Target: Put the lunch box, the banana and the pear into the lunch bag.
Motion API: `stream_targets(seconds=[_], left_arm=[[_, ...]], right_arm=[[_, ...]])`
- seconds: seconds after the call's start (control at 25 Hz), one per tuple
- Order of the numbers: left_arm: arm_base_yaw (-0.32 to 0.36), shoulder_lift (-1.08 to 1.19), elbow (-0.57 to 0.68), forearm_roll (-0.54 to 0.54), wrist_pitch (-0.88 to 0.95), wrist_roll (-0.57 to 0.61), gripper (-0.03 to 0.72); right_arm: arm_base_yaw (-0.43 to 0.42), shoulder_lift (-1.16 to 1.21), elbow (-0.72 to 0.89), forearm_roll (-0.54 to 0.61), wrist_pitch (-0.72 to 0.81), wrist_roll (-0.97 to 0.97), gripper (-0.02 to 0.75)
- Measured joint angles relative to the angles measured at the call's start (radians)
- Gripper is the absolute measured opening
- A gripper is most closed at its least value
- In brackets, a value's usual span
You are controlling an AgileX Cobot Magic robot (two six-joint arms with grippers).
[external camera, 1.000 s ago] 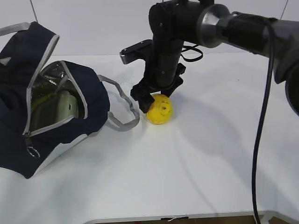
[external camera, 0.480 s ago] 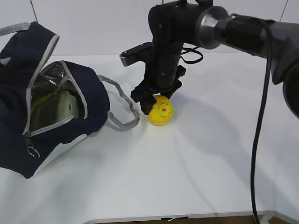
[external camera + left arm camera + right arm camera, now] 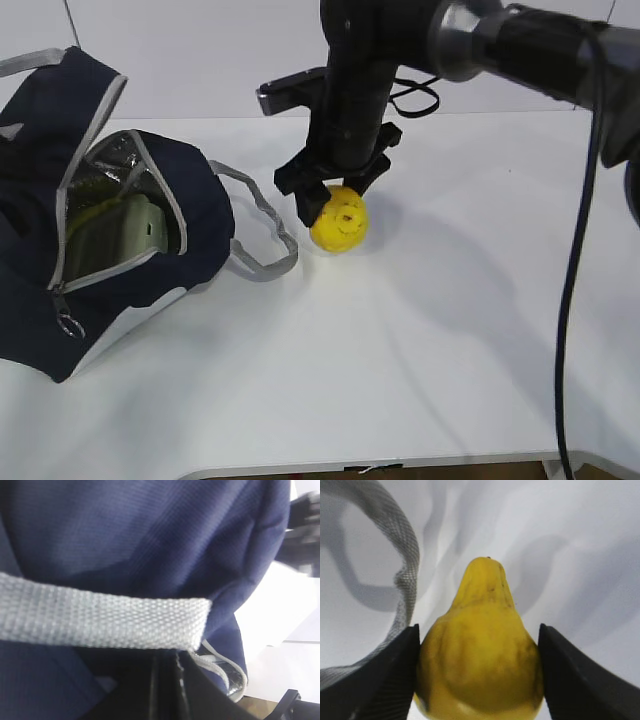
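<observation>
The right tool point(image 3: 336, 196) has closed its two dark fingers point(image 3: 380, 680) against both flanks of the pear point(image 3: 340, 219) and, compared with a second earlier, has drawn the fruit slightly up and toward the back of the white counter point(image 3: 420, 330); the arm above it now stands higher in the exterior view, its upper housing cut by the top edge. In the right wrist view the pear point(image 3: 480, 650) fills the gap between the fingers with its narrow end pointing away from the camera, each finger pressed to the yellow skin. A second ago the fingers stood a little wider around the fruit as it sat on the counter; whether it has now cleared the surface cannot be told. The lunch bag point(image 3: 120, 240) lies unmoved at the left with its mouth open toward the camera, silver lining showing, and the lunch box point(image 3: 125, 235) with its pale green lid sits inside as before; a sliver of yellow shows beside the box, too little to name. One grey handle point(image 3: 262, 235) loops across the counter just beside the pear, apart from it. The left tool point(image 3: 167, 690) is fully closed and sits hard up against the bag's navy fabric, just below a band of grey webbing strap point(image 3: 100, 617); whether it pinches any cloth cannot be told.
</observation>
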Motion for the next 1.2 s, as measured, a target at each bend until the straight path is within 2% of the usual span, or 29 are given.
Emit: stream_targets(seconds=[0.16, 0.28, 0.52, 0.68, 0.8, 1.2], left_arm=[[0.0, 0.0, 0.0, 0.002, 0.0, 0.0, -0.017], [0.0, 0.0, 0.0, 0.003, 0.0, 0.0, -0.017], [0.0, 0.0, 0.0, 0.001, 0.0, -0.01, -0.017], [0.0, 0.0, 0.0, 0.001, 0.0, -0.016, -0.017], [0.0, 0.0, 0.0, 0.001, 0.0, -0.016, -0.017], [0.0, 0.0, 0.0, 0.001, 0.0, -0.016, -0.017]], right_arm=[[0.0, -0.08, 0.0, 0.017, 0.007, 0.033, 0.537], [0.0, -0.156, 0.0, 0.09, 0.01, 0.045, 0.537], [0.0, -0.209, -0.002, 0.466, 0.017, -0.012, 0.536], [0.003, -0.175, -0.002, 0.665, 0.012, -0.066, 0.536], [0.01, -0.126, -0.002, 0.785, -0.052, -0.123, 0.536], [0.056, -0.011, -0.002, 0.849, -0.28, -0.168, 0.546]])
